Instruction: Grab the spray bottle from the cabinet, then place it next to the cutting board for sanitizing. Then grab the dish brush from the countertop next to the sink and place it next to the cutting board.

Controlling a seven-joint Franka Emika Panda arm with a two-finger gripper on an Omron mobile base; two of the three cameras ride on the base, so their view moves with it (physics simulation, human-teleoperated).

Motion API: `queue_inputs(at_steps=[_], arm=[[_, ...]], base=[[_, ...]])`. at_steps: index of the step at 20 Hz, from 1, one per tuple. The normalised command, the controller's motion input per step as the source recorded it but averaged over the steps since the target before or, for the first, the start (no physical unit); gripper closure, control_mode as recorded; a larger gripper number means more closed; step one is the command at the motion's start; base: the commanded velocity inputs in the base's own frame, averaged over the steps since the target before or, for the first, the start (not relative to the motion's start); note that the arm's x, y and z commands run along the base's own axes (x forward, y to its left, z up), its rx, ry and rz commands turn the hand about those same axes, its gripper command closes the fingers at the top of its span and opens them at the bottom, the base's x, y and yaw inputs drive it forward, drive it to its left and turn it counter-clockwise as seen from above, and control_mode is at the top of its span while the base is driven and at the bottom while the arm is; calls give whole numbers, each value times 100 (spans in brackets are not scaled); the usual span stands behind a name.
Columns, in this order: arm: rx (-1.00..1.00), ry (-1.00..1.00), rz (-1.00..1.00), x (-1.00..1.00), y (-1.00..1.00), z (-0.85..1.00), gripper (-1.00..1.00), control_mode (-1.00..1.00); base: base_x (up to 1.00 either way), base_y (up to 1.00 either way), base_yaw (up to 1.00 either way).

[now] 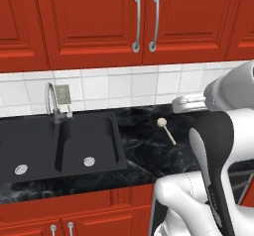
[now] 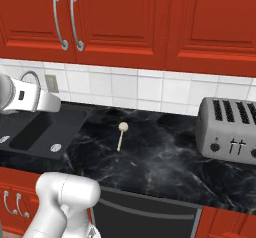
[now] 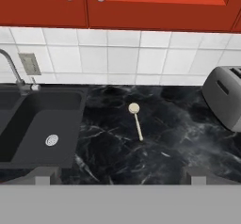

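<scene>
tool (image 3: 120, 176) open above countertop (image 3: 188, 143); dish brush (image 3: 136, 120) lies rt of sink (image 3: 42, 124).

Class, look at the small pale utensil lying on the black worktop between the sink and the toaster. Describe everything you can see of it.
The dish brush is a small cream-coloured utensil, plastic or pale wood by its look, with a round head and a thin straight handle. It lies flat on the glossy black countertop, head toward the tiled wall, handle angled toward the front edge. It sits just right of the sink, apart from its rim, with the toaster well off on its other side. Nothing touches it but the countertop.
</scene>
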Motion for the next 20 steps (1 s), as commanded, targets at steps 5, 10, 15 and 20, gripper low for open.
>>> queue_inputs(at_steps=[5, 10, 15, 20], arm=[[0, 0, 0, 0, 0, 0, -100, 100], [0, 0, 0, 0, 0, 0, -100, 100], [0, 0, 0, 0, 0, 0, -100, 100], [0, 2, 0, 0, -16, -12, -100, -100]], base=[[-5, -14, 0], [-17, -11, 0], [-3, -1, 0], [0, -3, 0]])
